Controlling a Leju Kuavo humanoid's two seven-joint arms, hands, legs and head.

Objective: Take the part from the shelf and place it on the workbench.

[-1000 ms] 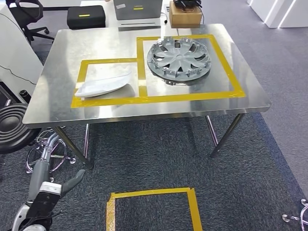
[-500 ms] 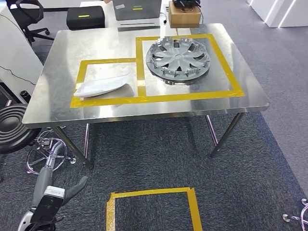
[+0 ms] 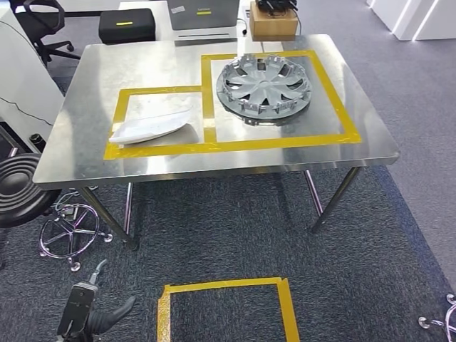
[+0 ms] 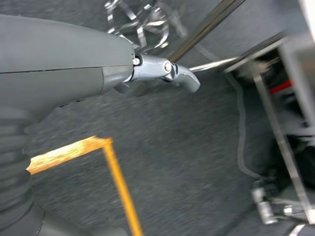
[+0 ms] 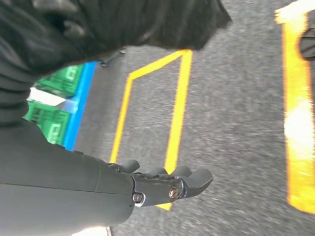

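Note:
On the steel workbench [image 3: 86, 78] a white curved part [image 3: 150, 126] lies inside the left yellow-taped zone. A grey wheel cover [image 3: 263, 84] fills the right taped zone. My left hand [image 3: 91, 317] hangs low at the picture's lower left, well below and in front of the table, fingers apart and holding nothing. In the left wrist view the left hand [image 4: 74, 64] has its thumb [image 4: 174, 73] stretched out over the carpet. My right hand [image 5: 156, 184] hangs over the grey carpet with its fingers straight and holds nothing.
A yellow tape square [image 3: 229, 310] marks the carpet in front of the table. A black stool [image 3: 16, 189] and a chrome chair base [image 3: 70, 231] stand at the left. Behind the table are a black case [image 3: 127, 25], a grey device [image 3: 203, 14] and a cardboard box [image 3: 273, 21].
My left arm has dropped toward the picture's lower edge, so less of it shows. The parts on the table have not moved.

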